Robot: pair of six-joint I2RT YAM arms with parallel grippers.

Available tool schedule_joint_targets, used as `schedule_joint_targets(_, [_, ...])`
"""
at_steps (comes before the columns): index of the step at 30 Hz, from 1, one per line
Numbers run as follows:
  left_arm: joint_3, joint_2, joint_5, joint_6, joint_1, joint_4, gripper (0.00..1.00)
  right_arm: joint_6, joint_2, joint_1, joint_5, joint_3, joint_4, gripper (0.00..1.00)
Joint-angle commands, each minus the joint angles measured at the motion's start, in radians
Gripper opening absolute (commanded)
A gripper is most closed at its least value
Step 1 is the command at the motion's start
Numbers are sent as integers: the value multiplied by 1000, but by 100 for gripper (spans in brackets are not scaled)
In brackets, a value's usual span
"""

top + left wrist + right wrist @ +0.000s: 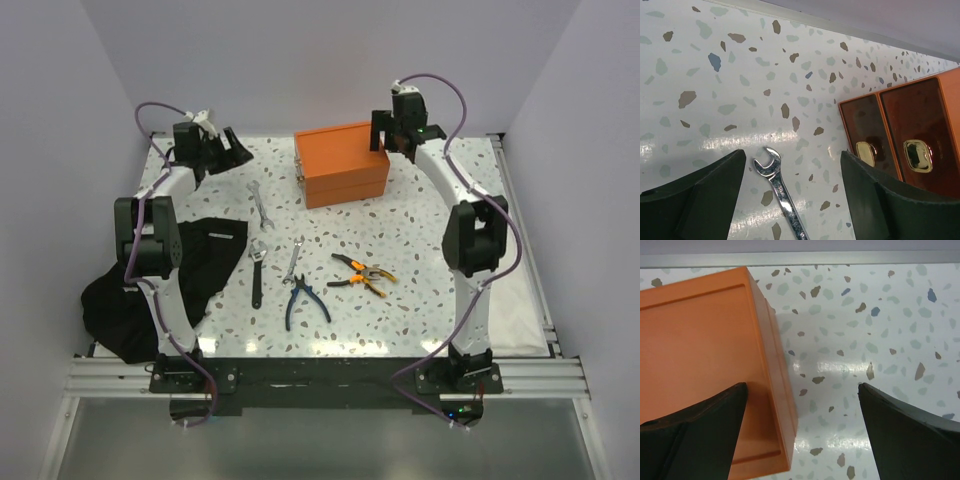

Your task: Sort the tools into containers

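Presently we find both grippers spread wide and holding nothing. The left gripper point(792, 165) hangs above the table point(420, 220). Its wrist view shows the open head of a silver spanner point(774, 170) lying on the surface between its jaws, and no finger meets it. The right gripper point(802, 390) straddles the right-hand edge of the orange box point(342, 165), with one finger over the lid and the other over bare tabletop. We cannot tell whether either finger touches.

Both arms reach toward the far edge with elbows raised. The left wrist sits at the far left corner and is turned toward the box. The right wrist sits above the box's far right corner.

The box is closed, and its metal latch point(917, 156) faces the left gripper. A second spanner point(293, 258), the adjustable wrench point(257, 270), the blue-handled pliers point(302, 300) and the orange-and-black pliers point(362, 273) lie mid-table, nearer the arm bases. The black bag point(150, 290) slumps at the near left edge beside the left arm.

Bare tabletop shows right of the box, bounded by the rail along the far edge.
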Motion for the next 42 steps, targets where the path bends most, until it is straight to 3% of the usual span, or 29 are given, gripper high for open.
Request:
schedule_joint_targets(1, [2,-9,46,-21,-10,26,81,-70,-77,-31,83,-157,-155,95])
schedule_joint_targets(10, [6,27,115,22,-69,44,81,-150,-237,-56,137,-354,-156,96])
schedule_joint_targets(21, [157,195,250,45,-148,12,83,-280,-337,-140,169,-386,-178,97])
schedule_joint_targets(29, [183,238,255,-26,-197,85,84,-271,-395,-143,-155,-239,-157,98])
schedule_joint_targets(33, [195,251,201,-60,-225,84,82,-256,-378,-142,-202,-207,-81,98])
schedule_joint_targets(42, [244,273,68,-116,-322,44,82,-181,-214,-142,-181,-64,-115,97])
